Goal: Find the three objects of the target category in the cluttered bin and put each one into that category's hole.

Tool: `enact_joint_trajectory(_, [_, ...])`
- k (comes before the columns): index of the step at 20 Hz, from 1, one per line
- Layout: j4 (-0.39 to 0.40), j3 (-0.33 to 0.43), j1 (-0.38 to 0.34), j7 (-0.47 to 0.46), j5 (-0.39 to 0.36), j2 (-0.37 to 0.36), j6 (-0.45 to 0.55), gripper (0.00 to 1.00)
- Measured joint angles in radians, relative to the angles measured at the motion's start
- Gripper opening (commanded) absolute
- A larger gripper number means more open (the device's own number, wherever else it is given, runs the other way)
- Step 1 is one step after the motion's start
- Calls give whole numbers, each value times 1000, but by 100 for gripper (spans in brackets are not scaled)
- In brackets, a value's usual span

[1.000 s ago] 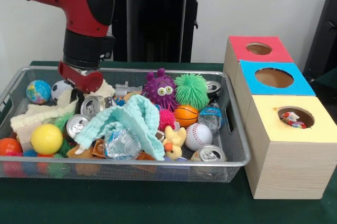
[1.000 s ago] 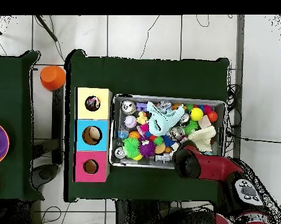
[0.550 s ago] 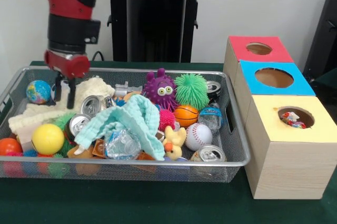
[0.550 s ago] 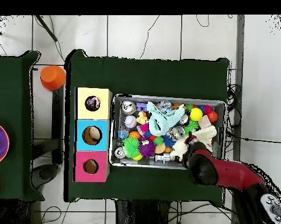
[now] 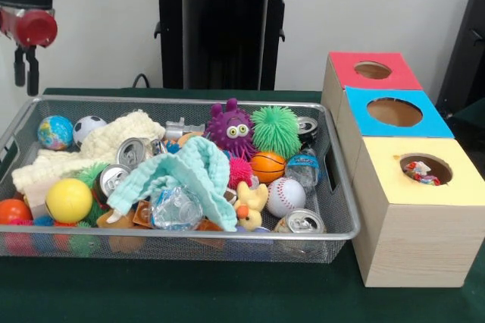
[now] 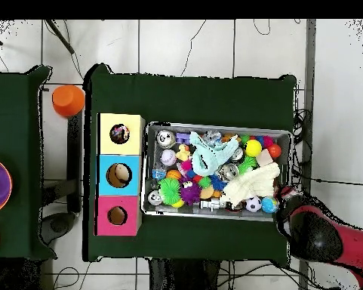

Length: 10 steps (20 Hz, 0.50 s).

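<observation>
The wire mesh bin (image 5: pixel 189 100) (image 6: pixel 218 125) is full of toys, cans and cloths. A cream-yellow knitted cloth (image 5: pixel 83 148) (image 6: pixel 248 183) lies in its left part in the front view. A confetti-patterned cloth (image 5: pixel 420 173) (image 6: pixel 120 134) sits inside the round hole of the yellow-topped box (image 5: pixel 458 186) (image 6: pixel 106 121). I cannot make out a second confetti cloth. My gripper (image 5: pixel 26 73) (image 6: pixel 284 204) hangs open and empty above the bin's far left corner in the front view.
A mint-green cloth (image 5: pixel 182 175) lies mid-bin among spiky balls, sports balls and silver cans (image 5: pixel 132 152). The blue-topped box (image 5: pixel 360 103) and red-topped box (image 5: pixel 345 65) stand behind the yellow one. An orange cup (image 6: pixel 68 99) sits off the table.
</observation>
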Motion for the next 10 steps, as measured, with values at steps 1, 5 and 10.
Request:
enact_joint_trajectory(1, [2,13,-7,-11,0,-12,19,100])
enact_joint_trajectory(5, [2,50,-6,-47,-5,-54,66,100])
enact_joint_trajectory(10, [-8,40,94,-47,-56,-58,62,100])
